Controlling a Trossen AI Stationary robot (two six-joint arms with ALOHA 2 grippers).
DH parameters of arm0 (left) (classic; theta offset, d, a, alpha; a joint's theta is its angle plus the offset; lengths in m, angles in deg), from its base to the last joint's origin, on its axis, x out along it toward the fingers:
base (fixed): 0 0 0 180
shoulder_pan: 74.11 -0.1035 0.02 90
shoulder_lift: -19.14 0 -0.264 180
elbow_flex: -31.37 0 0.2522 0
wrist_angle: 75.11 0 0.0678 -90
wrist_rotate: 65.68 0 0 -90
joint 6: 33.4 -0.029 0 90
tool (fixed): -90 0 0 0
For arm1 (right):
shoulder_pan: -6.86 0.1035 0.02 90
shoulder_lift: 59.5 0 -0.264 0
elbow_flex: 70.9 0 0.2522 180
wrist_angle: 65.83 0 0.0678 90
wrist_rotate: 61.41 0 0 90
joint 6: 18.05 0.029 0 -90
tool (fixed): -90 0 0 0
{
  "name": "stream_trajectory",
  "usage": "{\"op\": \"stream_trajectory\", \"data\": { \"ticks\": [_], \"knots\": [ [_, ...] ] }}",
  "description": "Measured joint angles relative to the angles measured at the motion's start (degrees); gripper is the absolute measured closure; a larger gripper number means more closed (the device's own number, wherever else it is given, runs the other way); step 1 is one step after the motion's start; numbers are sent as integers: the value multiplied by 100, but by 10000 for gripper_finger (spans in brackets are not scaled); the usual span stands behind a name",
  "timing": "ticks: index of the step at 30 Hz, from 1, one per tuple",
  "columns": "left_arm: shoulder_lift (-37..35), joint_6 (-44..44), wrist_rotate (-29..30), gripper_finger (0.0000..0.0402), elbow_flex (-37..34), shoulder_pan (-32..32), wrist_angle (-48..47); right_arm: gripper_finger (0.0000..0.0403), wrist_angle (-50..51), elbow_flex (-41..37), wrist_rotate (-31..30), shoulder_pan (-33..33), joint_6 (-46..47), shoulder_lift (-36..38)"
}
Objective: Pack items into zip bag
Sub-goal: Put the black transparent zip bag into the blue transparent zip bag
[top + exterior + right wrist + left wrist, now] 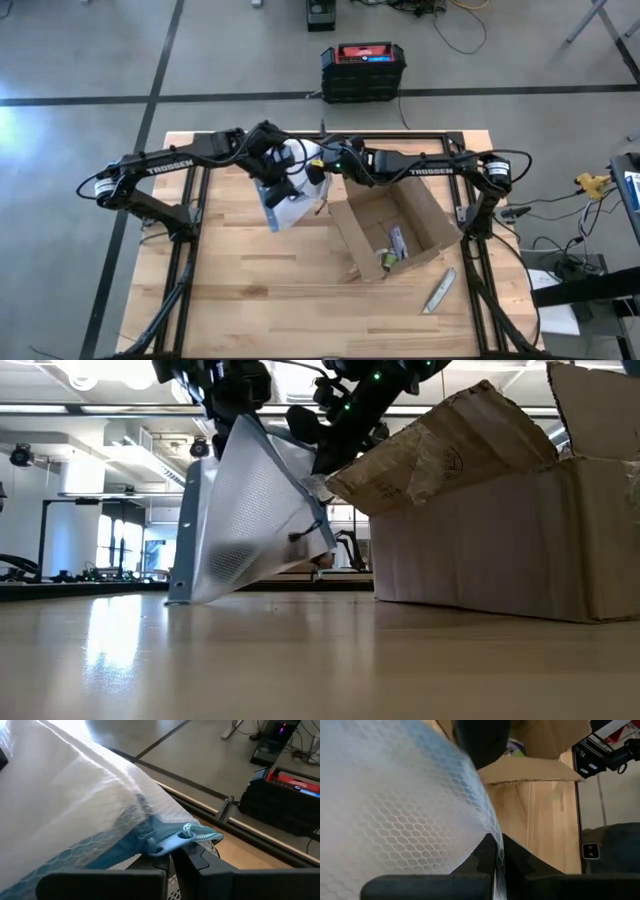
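The zip bag (285, 200) is held off the bench (260, 290) between both arms, at the upper centre of the high view, left of the open cardboard box (390, 232). In that view the arms and cabling cover most of the bag; its lower pale portion shows, and some white film higher up between the grippers. No items can be made out inside the bag in any view.

The left gripper (496, 865) has its fingers (475, 862) fully closed on an edge of the honeycomb-patterned bag film, which fills the upper left of the left wrist view and hides most of the scene beyond.

The right gripper (170, 857) has its fingers (192, 857) fully closed on the blue zip strip, with the blue slider tab (172, 840) lying just above the fingertips at frame centre.

In the low view the bag (250, 520) hangs tilted at upper left; its lower left corner is at or near the bench surface, and contact cannot be confirmed. Both grippers are partly cut off by the top edge.

Inside the box, at lower centre-right of the high view, small objects (392, 248) lie, too small to identify. A slim grey tool (438, 291) lies on the bench below the box.
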Motion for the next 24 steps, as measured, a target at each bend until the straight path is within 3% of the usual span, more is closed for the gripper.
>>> {"op": "stream_trajectory", "data": {
  "ticks": [11, 19, 24],
  "knots": [
    [-387, -561, -510, 402, -77, 2, -43, 403, 188, 0, -5, -13, -108, 582],
    [-343, -590, -21, 401, -591, 42, 822, 403, 150, 0, 1160, -110, 460, 630],
    [-369, -596, -18, 401, -660, 52, 896, 403, 22, 0, 2684, -116, 600, 470]
  ]
}}
